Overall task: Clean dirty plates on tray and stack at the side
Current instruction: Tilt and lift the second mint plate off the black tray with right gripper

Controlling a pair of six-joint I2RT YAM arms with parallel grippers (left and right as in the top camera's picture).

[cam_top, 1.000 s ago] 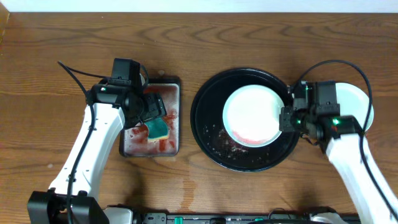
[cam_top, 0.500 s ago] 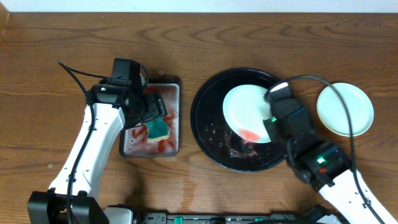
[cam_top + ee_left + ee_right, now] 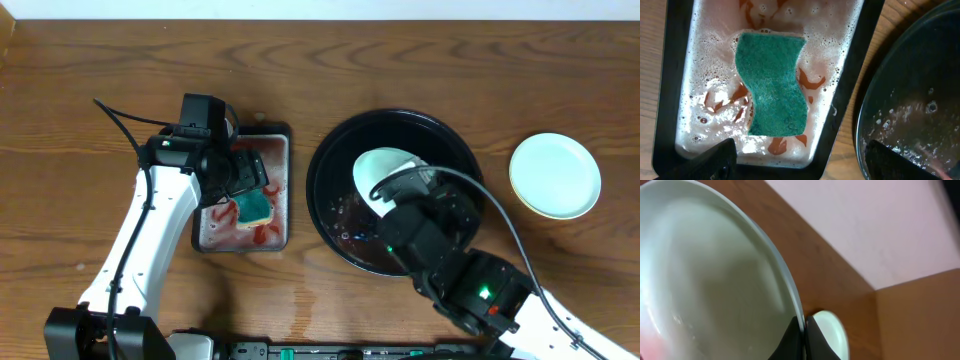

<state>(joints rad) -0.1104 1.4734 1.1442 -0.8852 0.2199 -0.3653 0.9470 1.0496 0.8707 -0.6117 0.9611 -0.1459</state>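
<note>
step: wash phase, second plate. side plate (image 3: 555, 176) sits flat on the table (image 3: 400, 70) to the right of the tray (image 3: 318, 190), well apart from it, and shows no red from overhead; i read it as done. no third plate in view.

plate (image 3: 378, 168) is off the tray floor, tilted steeply, above the tray's middle. right wrist view: it stands nearly on edge, with a pink smear (image 3: 646, 339) low on its face, so not clean yet.

right gripper (image 3: 801, 339): clamped on the plate's rim, one finger on each face. right arm (image 3: 450, 260) is raised high toward the overhead camera, covering the tray's lower right and hiding the lower part of the plate there.

left gripper (image 3: 799, 149): jaws spread wide, holding nothing, hovering over the dish (image 3: 856, 75). sponge (image 3: 772, 85) lies flat in pink, red-streaked suds (image 3: 710, 75), just ahead of the fingertips. cannot tell whether the tips touch the suds. left arm (image 3: 150, 230) reaches up the table's left side, wrist bent over the dish. wet droplets on the tray floor.

next, as judged: left needs to drop onto the sponge, close across its narrow waist, lift and carry it right to the plate's face. right needs to hold the tilt steady, smeared face toward the sponge. grip is on the rim only, so scrub pressure could pivot or slip the plate; keep wiping light and over the tray.
</note>
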